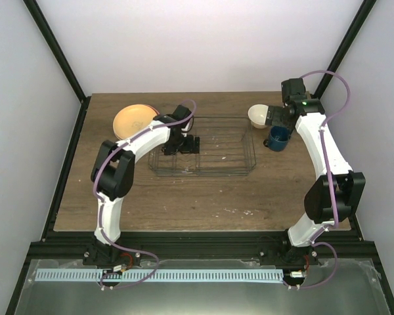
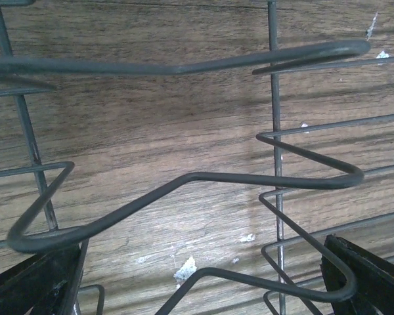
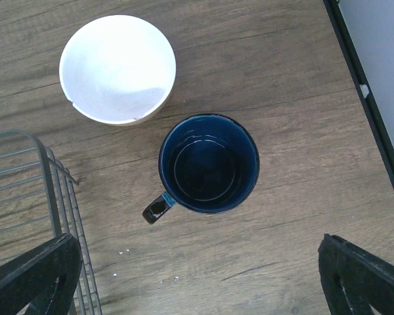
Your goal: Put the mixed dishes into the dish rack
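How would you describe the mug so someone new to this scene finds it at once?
Start at the wire dish rack in the middle of the wooden table and go past its right end. Two vessels stand there on bare wood: the mug is the one nearer the table's front edge, dark blue with a short handle, while the bowl beside it is cream and handleless.

High rear view covers table point(image 1: 184, 210); close downward wrist views share dish rack point(image 1: 213, 147)

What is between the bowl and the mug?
Only bare table. In the right wrist view the bowl and the mug stand close but apart, with plain wood showing in the gap.
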Action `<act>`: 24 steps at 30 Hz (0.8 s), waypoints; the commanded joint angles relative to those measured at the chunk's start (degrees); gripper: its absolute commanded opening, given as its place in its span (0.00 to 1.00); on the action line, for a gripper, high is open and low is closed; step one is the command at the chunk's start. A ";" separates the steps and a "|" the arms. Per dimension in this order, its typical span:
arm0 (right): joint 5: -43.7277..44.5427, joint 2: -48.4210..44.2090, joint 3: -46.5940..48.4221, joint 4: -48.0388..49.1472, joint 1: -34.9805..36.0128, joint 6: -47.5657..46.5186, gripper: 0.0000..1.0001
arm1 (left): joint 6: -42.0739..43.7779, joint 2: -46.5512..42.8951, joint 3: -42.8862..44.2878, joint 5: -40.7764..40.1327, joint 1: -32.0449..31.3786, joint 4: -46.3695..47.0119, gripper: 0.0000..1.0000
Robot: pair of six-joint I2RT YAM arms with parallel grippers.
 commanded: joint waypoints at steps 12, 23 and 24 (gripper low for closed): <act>-2.75 2.26 1.92 1.36 0.45 -3.51 1.00 | -3.46 -5.10 -11.65 -3.38 -5.33 -5.13 1.00; -6.34 6.21 5.51 1.94 0.52 -3.03 1.00 | -7.85 -11.26 -16.59 -3.07 -8.18 -8.23 1.00; -6.55 6.35 5.57 2.06 0.54 -3.03 1.00 | -8.15 -11.93 -16.94 -3.14 -8.41 -8.72 1.00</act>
